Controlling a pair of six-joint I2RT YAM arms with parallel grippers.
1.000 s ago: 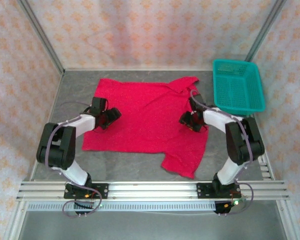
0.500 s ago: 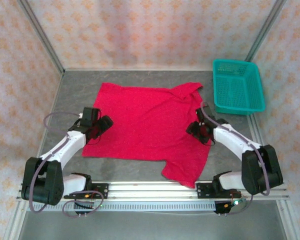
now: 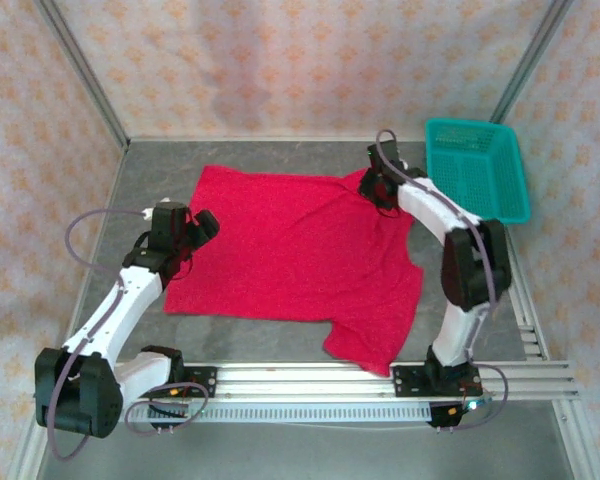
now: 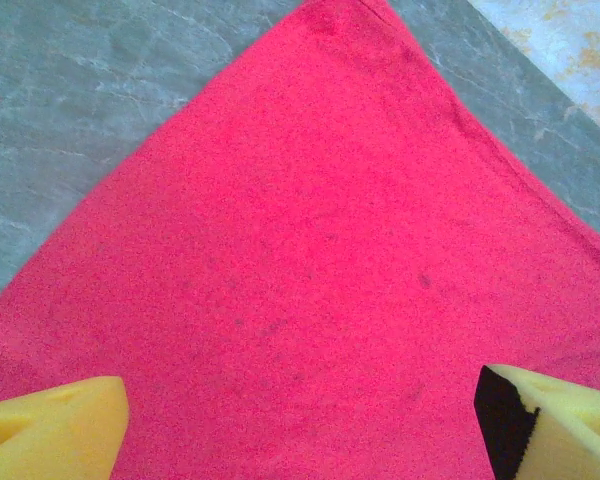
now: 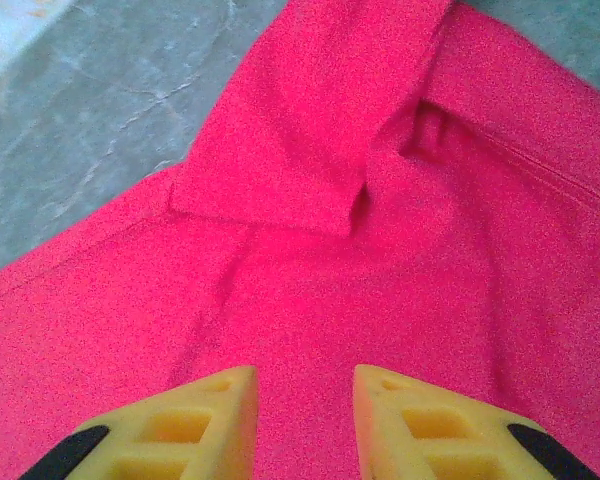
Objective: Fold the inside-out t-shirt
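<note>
At the near edge runs the aluminium rail point(image 3: 300, 378); just beyond it the inside-out t-shirt point(image 3: 290, 250) lies spread flat on the grey table point(image 3: 150, 180), one short sleeve point(image 3: 365, 340) reaching toward the rail at the near right. The left gripper point(image 3: 195, 228) hovers over the shirt's left edge, jaws wide apart with nothing between them point(image 4: 300, 400). Farther back, the right gripper point(image 3: 375, 185) sits over the far right corner, above a folded-over flap point(image 5: 310, 130), jaws narrowly parted and empty point(image 5: 305, 385). The teal basket point(image 3: 470, 124) stands at the far right
</note>
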